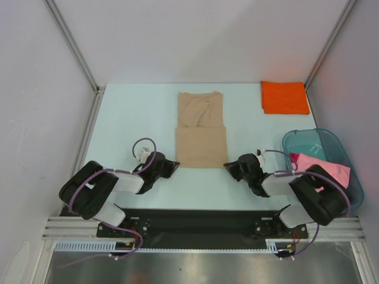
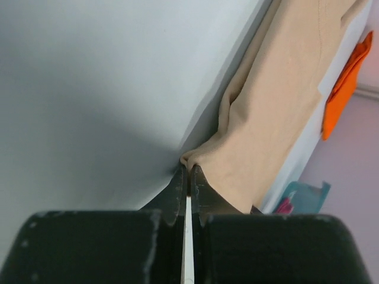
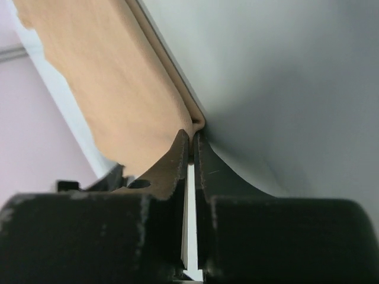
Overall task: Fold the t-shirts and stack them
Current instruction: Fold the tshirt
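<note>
- Tan t-shirt point(image 1: 201, 147) lies partly folded on your table point(image 1: 136, 112).
- Your left gripper point(image 2: 189, 173) pinches its near-left corner.
- Your right gripper point(image 3: 190, 137) pinches its near-right corner.

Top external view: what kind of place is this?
Probably a lab robot cell: plain white panel walls on aluminium framing posts, two black arms bolted to a metal rail, pale blue tabletop.

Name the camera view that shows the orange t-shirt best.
Top external: the orange t-shirt lies whole and folded, far right. Left wrist catches only a strip of it at the frame's right edge; right wrist shows none of it.
</note>
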`<action>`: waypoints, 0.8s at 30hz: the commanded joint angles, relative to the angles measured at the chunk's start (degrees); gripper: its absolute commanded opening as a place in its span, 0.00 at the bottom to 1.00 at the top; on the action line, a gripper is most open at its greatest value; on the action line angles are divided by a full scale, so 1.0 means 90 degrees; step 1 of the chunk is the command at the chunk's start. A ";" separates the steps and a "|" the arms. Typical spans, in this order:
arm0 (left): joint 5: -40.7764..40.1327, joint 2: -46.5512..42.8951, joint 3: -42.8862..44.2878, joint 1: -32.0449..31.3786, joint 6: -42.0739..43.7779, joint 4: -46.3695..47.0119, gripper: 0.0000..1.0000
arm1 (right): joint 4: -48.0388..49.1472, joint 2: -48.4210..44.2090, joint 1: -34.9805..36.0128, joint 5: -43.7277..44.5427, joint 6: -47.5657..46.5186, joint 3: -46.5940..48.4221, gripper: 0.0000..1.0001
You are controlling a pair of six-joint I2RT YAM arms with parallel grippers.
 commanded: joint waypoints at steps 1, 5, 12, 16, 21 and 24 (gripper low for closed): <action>0.0257 -0.0391 0.0035 0.0027 0.0962 -0.1021 0.00 | -0.1586 -0.1031 0.0311 0.0386 -0.0529 -0.0325 0.00; 0.0276 -0.1230 -0.0092 -0.0031 0.1333 -0.1588 0.00 | -0.2524 -0.2235 0.0614 0.0631 -0.0432 -0.0617 0.00; 0.0209 -0.2891 -0.0444 -0.0879 0.1275 -0.2711 0.00 | -0.4767 -0.4217 0.1238 0.0805 -0.0041 -0.0735 0.00; 0.0179 -0.3858 -0.0649 -0.1144 0.1177 -0.3384 0.00 | -0.5942 -0.5272 0.2001 0.1352 0.0466 -0.0550 0.00; -0.0007 -0.4182 -0.0269 -0.1252 0.1675 -0.3649 0.00 | -0.6111 -0.5645 0.2178 0.1315 0.0049 -0.0316 0.00; -0.0017 -0.3676 0.0481 -0.1204 0.2211 -0.3746 0.00 | -0.6023 -0.5275 0.1603 0.1170 -0.1030 0.0259 0.00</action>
